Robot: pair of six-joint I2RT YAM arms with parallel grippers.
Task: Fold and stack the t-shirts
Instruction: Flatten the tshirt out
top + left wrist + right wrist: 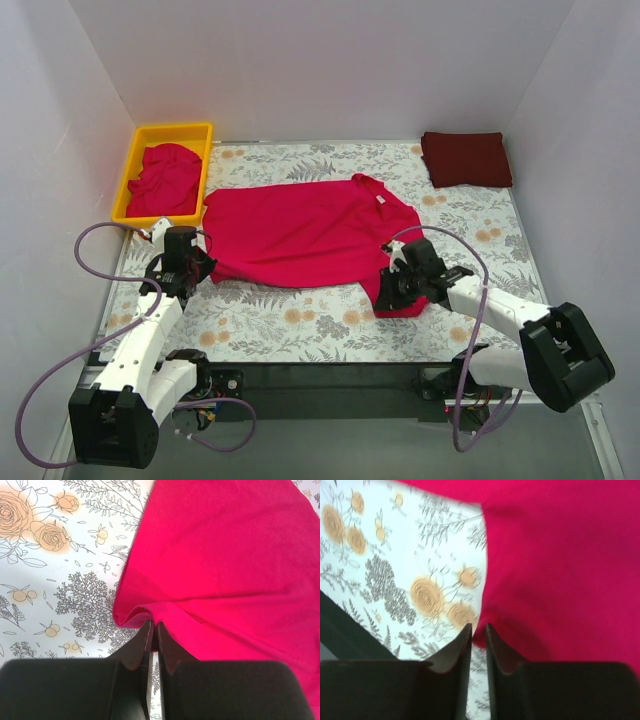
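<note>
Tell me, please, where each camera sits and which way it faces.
Top external: fixed above and behind the robot, looking down at the table, the spread crimson t-shirt, yellow tray and folded maroon t-shirt; the left arm and right arm show.
Left wrist: on the left arm, looking down past the left gripper, pinched on the shirt's edge.
Right wrist: on the right arm, looking down past the right gripper, opening at another edge.
Shared: both wrist views show the crimson t-shirt and the table.

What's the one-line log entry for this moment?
left gripper shut on pink shirt | right gripper opening at pink shirt | maroon shirt folded, far right
</note>
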